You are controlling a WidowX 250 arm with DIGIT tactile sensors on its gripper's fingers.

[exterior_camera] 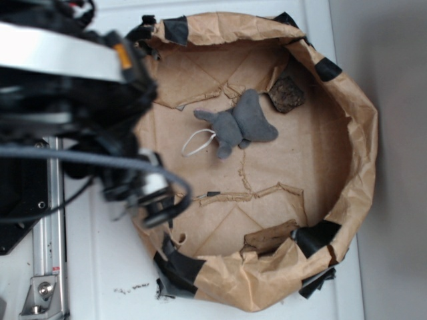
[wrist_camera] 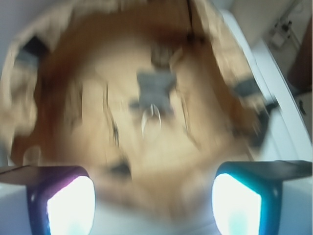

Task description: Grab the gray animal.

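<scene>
Wrist view blurry: gripper (wrist_camera: 154,196) jaws spread, empty, above paper basin's (exterior_camera: 360,133) near rim. Gray animal (exterior_camera: 241,123) lies near middle of basin floor, brown chunk (exterior_camera: 287,93) adjacent; risk: snagging string loop (exterior_camera: 198,142) or chunk.

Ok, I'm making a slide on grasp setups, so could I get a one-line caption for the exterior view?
Gray toy elephant beside a dark brown chunk inside a taped paper basin, arm at left.
</scene>
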